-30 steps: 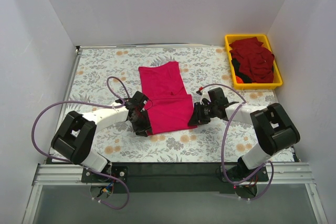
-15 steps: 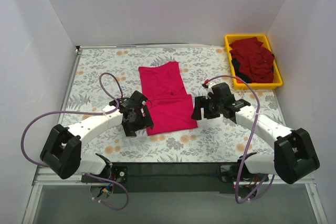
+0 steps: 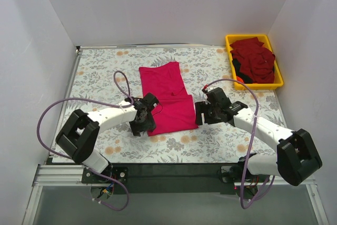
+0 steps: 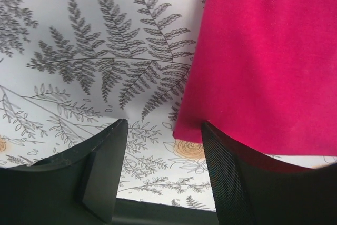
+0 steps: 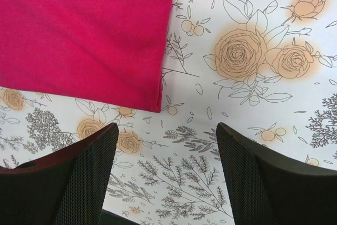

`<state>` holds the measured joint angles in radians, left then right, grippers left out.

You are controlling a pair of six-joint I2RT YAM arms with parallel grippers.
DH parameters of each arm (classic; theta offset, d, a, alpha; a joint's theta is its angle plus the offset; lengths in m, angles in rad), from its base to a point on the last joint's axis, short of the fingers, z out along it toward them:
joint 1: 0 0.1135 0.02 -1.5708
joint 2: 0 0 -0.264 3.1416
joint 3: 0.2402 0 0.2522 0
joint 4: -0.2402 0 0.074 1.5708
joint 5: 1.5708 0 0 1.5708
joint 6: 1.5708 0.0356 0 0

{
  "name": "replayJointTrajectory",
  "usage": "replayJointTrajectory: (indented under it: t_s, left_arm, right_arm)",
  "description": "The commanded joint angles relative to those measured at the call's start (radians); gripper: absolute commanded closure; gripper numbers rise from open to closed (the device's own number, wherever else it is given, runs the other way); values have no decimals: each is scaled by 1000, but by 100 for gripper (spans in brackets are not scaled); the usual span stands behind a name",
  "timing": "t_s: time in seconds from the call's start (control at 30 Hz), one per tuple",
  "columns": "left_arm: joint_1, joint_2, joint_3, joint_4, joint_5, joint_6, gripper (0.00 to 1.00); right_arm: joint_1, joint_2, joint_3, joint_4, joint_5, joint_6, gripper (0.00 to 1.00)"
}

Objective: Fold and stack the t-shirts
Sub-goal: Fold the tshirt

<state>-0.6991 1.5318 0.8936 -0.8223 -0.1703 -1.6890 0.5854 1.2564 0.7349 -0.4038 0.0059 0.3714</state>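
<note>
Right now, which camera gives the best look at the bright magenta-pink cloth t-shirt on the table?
The top external view: it alone shows the whole bright magenta-pink cloth t-shirt, lying partly folded. The left wrist view catches only one near corner; the right wrist view shows only the other near corner.

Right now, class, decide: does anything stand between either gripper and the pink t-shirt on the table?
Nothing visible does. The left gripper and right gripper, both open, hover at the near corners of the pink t-shirt, over bare flowered table. The yellow bin stands well off at the far right.
</note>
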Motion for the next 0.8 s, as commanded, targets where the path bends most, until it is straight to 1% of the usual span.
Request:
replayJointTrajectory:
  t_s: [0.0,0.07,0.2,0.3,0.33,0.4,0.5,0.53,0.63,0.7,0.77]
  left_arm:
    - [-31,42,41,9,-32,-18,46]
    - [-43,56,38,17,-18,-15,46]
    - [-56,79,18,23,-8,-15,46]
    - [-56,91,8,28,5,-11,50]
    - [-56,97,5,29,6,-8,55]
    - [-56,105,1,37,15,-3,60]
    - [-56,116,-4,49,26,6,73]
    - [-56,117,-7,51,29,8,82]
    - [-56,116,-8,58,32,17,94]
    - [-56,116,-10,60,35,22,97]
    - [-56,114,-10,60,37,26,100]
  right_arm:
    - [22,6,14,-9,58,38,31]
    - [36,18,29,-7,63,50,32]
    - [62,73,49,3,71,70,36]
    - [83,124,67,19,63,83,41]
    - [96,135,73,22,68,86,41]
    - [108,170,86,28,74,100,42]
    - [123,210,92,37,85,113,45]
    - [131,219,93,39,97,115,46]
    - [139,255,86,51,135,124,48]
    - [139,284,80,56,141,123,53]
    - [142,301,70,54,117,118,54]
